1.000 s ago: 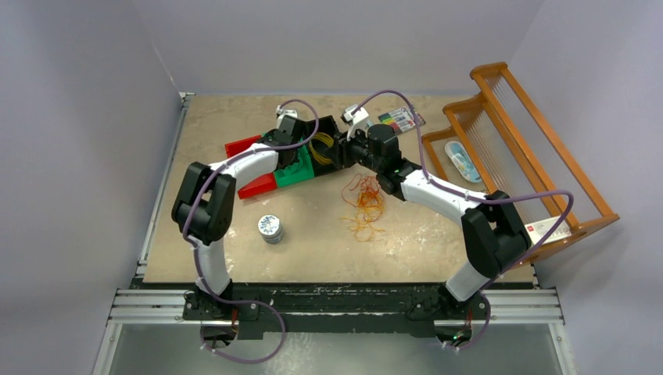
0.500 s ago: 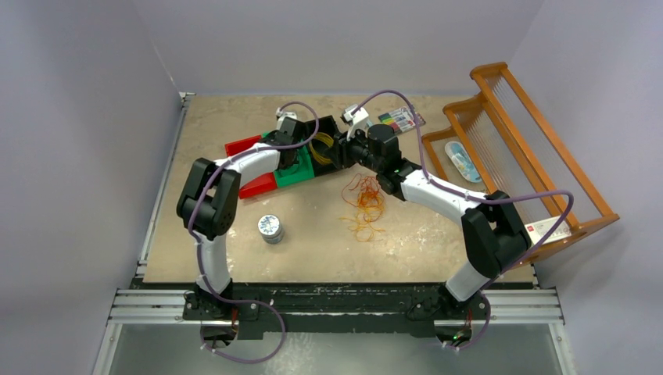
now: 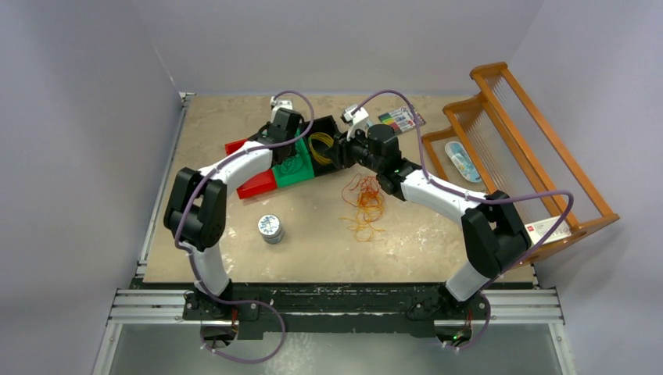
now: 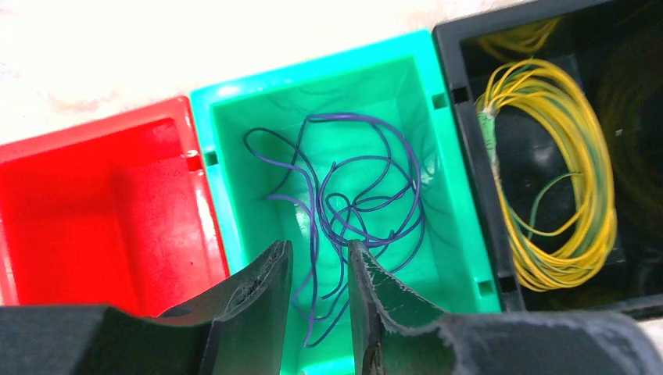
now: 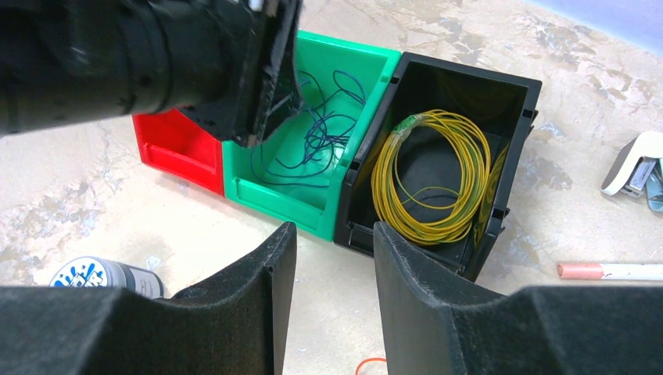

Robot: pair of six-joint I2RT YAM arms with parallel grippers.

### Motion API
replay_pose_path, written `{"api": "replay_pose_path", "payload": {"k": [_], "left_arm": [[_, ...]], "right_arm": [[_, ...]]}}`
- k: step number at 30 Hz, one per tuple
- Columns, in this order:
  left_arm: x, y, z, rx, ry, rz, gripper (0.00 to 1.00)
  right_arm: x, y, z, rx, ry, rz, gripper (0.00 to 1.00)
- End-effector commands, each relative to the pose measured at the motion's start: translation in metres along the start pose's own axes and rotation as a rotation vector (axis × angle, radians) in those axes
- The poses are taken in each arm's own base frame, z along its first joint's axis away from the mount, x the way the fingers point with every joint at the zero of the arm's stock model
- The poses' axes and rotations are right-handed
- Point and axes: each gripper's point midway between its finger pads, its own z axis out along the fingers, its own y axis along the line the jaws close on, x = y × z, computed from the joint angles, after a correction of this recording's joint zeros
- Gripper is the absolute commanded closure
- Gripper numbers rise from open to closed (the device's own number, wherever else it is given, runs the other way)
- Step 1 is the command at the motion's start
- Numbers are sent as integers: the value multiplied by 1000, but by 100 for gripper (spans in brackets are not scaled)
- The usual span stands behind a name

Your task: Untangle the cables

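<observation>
A tangle of orange-red cables (image 3: 363, 200) lies loose on the table. A yellow cable coil (image 4: 551, 176) lies in the black bin (image 5: 512, 109); it also shows in the right wrist view (image 5: 434, 176). A dark purple cable (image 4: 356, 199) lies loose in the green bin (image 4: 434, 141). My left gripper (image 4: 319, 262) hovers over the green bin, open with a narrow gap, holding nothing; the dark strands lie below it. My right gripper (image 5: 335, 238) is open and empty above the right part of the black bin. In the top view the left gripper (image 3: 291, 152) and the right gripper (image 3: 342, 148) face each other over the bins.
A red bin (image 4: 94, 211) adjoins the green one. A small can (image 3: 270, 227) stands left of centre. A marker pack (image 3: 399, 119), a white device (image 5: 635, 164) and a pen (image 5: 610, 271) lie to the right of the bins. A wooden rack (image 3: 516, 141) stands at the right.
My left arm has shifted a little: its elbow moved slightly left and its gripper rose over the green bin. The right arm and the orange-red cables have not moved.
</observation>
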Motion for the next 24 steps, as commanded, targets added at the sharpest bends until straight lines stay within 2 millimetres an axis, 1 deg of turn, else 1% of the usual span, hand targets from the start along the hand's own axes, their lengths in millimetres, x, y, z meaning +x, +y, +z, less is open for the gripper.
{"api": "replay_pose_path", "payload": {"k": [1,9,13,15,16,17,19,24], "left_arm": [[-39,7,-29,21,-101,-64,67],[-49,13,-53,41,-133,-79,61],[-55,12,-67,88,-155,-86,60],[-54,13,-75,106,-164,-96,58],[-52,13,-77,114,-165,-101,56],[-51,13,-81,127,-168,-105,50],[-49,14,-88,144,-171,-119,44],[-35,20,-96,151,-160,-183,41]], "right_arm": [[-23,4,-10,-7,-69,-5,57],[-28,-1,-19,37,-93,12,56],[-32,-9,-28,96,-113,42,55],[-29,-15,-34,139,-110,63,54],[-28,-18,-38,164,-107,75,53],[-29,-21,-41,187,-109,85,53],[-15,-28,-49,233,-78,107,53],[6,-37,-72,309,-29,157,52]]}}
